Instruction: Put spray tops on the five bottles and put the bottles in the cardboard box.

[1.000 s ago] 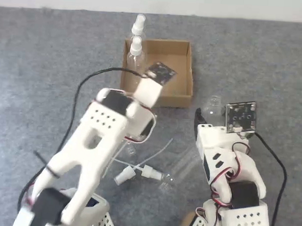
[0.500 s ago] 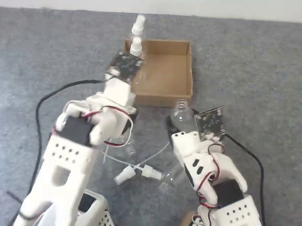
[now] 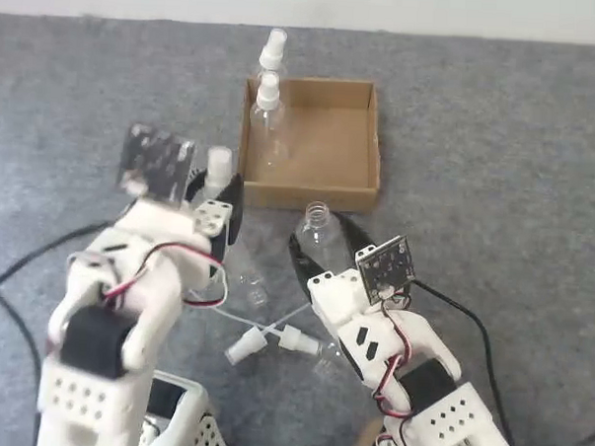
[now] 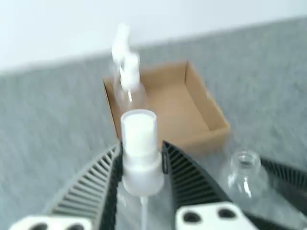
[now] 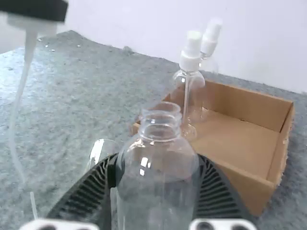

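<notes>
The grey worktop (image 3: 500, 113) carries the cardboard box (image 3: 374, 137) at the middle of its far edge, open side up. The left gripper (image 3: 218, 187) hangs just off the box's near left corner, clenched on a spray top (image 4: 140, 153). The top stands upright, nozzle head up, with its thin dip tube pointing straight down at the worktop. The right gripper (image 3: 317, 252) sits in front of the box's near wall, grasping an open bottle (image 5: 158, 177) around its body. This bottle's long axis is vertical, with the bare neck upward. The spray top and the open bottle are near each other but apart, the top to the left. One capped bottle (image 3: 267, 123) stands upright inside the box at its far left corner. A second capped bottle (image 3: 273, 50) stands upright in the box just behind the first. Between the two arms, toward the near edge, a bare bottle (image 3: 249, 278) lies on its side, and two loose spray tops (image 3: 294, 338) lie flat beside it.
</notes>
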You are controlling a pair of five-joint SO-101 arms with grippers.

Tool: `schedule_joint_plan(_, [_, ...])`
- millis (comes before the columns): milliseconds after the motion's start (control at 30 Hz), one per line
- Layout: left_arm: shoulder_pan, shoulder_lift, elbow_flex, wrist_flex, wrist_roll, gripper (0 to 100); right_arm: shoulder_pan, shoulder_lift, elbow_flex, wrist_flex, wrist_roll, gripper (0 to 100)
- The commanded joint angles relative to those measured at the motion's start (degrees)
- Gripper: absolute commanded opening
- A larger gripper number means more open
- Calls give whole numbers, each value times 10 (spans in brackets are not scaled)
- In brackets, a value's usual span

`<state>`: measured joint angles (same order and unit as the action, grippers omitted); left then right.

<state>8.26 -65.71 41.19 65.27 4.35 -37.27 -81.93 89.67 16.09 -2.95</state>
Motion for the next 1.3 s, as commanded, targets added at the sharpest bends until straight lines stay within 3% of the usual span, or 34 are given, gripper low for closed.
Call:
schedule_joint_plan(0, [-18, -62, -13, -46, 8, 13, -19, -7, -6, -15, 1, 72])
schedule_joint_plan(767, [-40, -236, -4, -118, 147, 12, -116, -6, 5, -19, 10, 72])
schedule_joint_plan(900, [-38, -263, 7, -116, 150, 12, -134, -12, 15, -25, 41, 72])
schedule_joint_plan(1100, [34, -294, 45, -119, 120, 12, -140, -10, 62, -116, 101, 72])
schedule_joint_plan(1267, [45, -297, 56, -115, 113, 12, -140, -10, 70, -132, 111, 72])
